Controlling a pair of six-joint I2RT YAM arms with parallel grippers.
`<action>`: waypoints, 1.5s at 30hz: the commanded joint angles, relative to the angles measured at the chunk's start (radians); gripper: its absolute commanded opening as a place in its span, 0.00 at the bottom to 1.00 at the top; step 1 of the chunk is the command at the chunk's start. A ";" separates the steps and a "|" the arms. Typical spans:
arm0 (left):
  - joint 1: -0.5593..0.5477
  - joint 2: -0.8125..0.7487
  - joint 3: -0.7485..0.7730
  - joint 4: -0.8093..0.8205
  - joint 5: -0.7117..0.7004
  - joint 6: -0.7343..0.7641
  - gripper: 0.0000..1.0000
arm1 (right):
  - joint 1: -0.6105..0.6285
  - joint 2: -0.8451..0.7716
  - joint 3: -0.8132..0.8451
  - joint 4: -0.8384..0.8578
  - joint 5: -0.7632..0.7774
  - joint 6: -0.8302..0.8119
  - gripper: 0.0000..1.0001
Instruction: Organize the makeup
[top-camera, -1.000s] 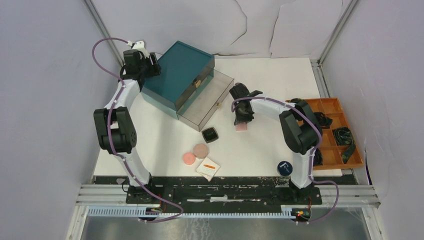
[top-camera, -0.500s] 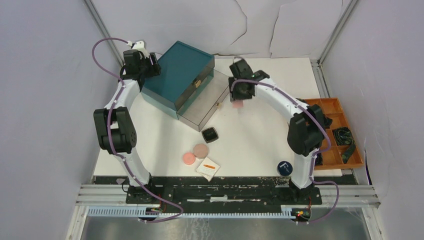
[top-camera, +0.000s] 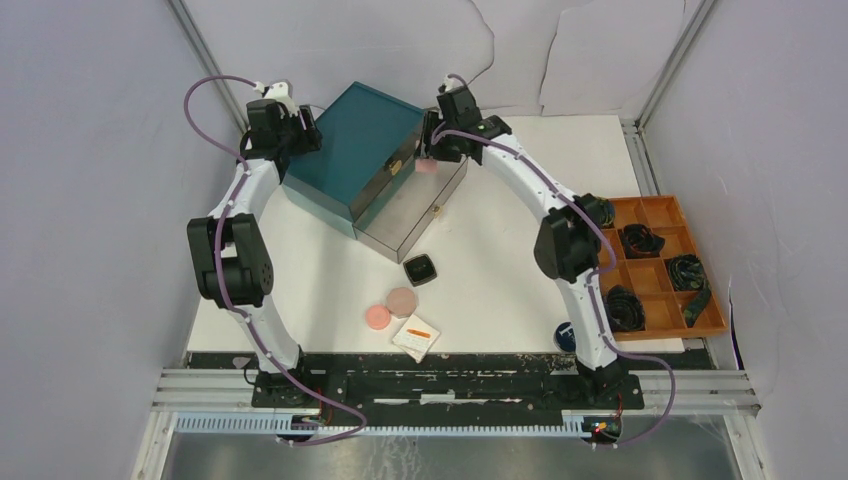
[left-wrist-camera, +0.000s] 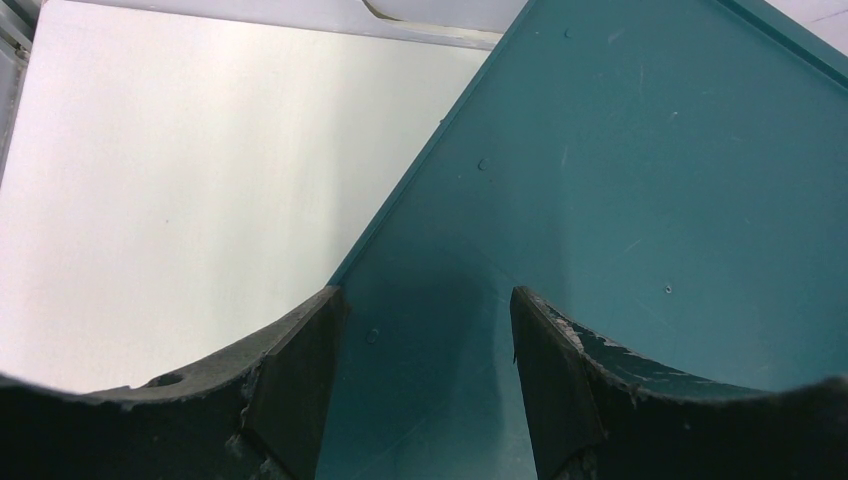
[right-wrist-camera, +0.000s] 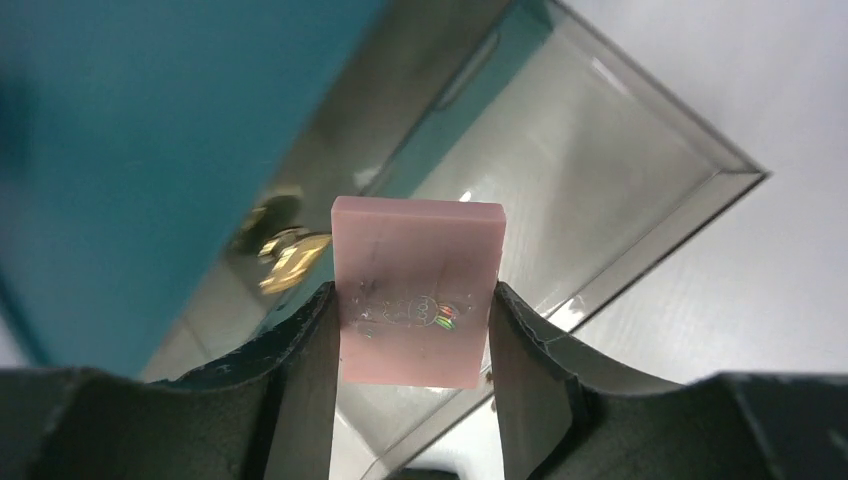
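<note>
My right gripper (top-camera: 432, 155) (right-wrist-camera: 417, 296) is shut on the pink square (right-wrist-camera: 418, 290) (top-camera: 427, 166), holding it above the open clear drawer (top-camera: 415, 205) (right-wrist-camera: 570, 160) of the teal box (top-camera: 355, 145). My left gripper (top-camera: 300, 130) (left-wrist-camera: 425, 300) stands open over the teal box lid (left-wrist-camera: 620, 180), with nothing between its fingers. On the table lie a black square compact (top-camera: 421, 269), a beige disc (top-camera: 402, 301), a pink disc (top-camera: 377, 317) and a white pad (top-camera: 416, 338) with an orange stick (top-camera: 419, 332) on it. A dark-blue tin (top-camera: 564, 335) is partly hidden behind the right arm.
An orange compartment tray (top-camera: 662, 210) with dark rolled bundles (top-camera: 625, 305) sits at the right edge. Grey walls close in the table on the left, back and right. A gold latch (right-wrist-camera: 285, 255) shows on the box front.
The right arm has carried the pink square from the table's middle back and left to above the open drawer. The left arm has not moved.
</note>
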 joint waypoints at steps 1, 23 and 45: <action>0.008 0.043 -0.034 -0.192 0.008 -0.010 0.71 | -0.015 0.071 0.036 0.107 -0.062 0.107 0.01; 0.008 0.057 -0.036 -0.191 0.004 -0.006 0.71 | -0.030 0.220 0.085 0.210 -0.113 0.140 0.35; 0.009 0.067 -0.026 -0.195 -0.001 -0.001 0.71 | -0.070 -0.176 -0.282 0.123 0.041 -0.078 0.82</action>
